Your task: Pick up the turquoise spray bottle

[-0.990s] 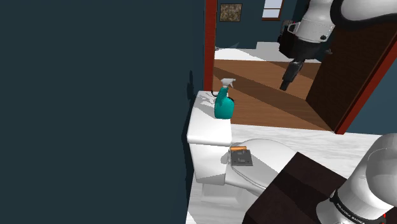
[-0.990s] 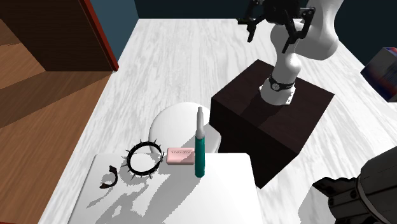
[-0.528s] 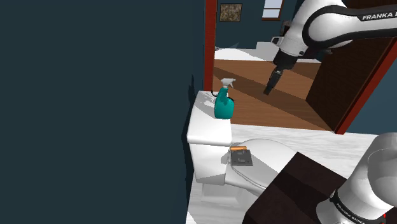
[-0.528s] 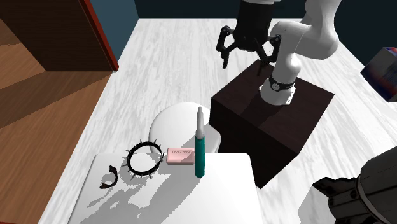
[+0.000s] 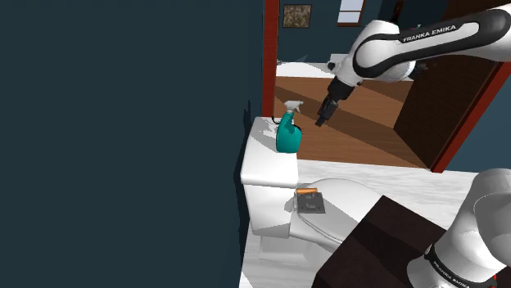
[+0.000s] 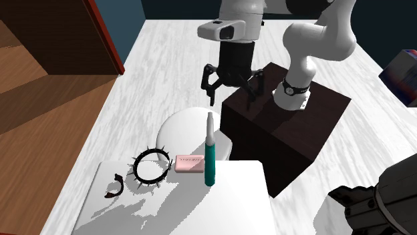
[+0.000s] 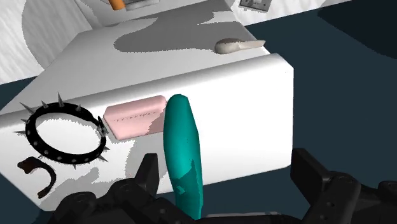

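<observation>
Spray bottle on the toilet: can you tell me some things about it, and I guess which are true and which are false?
1. The bottle stands upright on the white tank. True.
2. The end effector is shut on the bottle. False: it is open and hangs in the air, apart from the bottle.
3. A pink block lies between the bottle and a spiked ring. True.
4. The spiked ring is red. False: it is black.
</observation>
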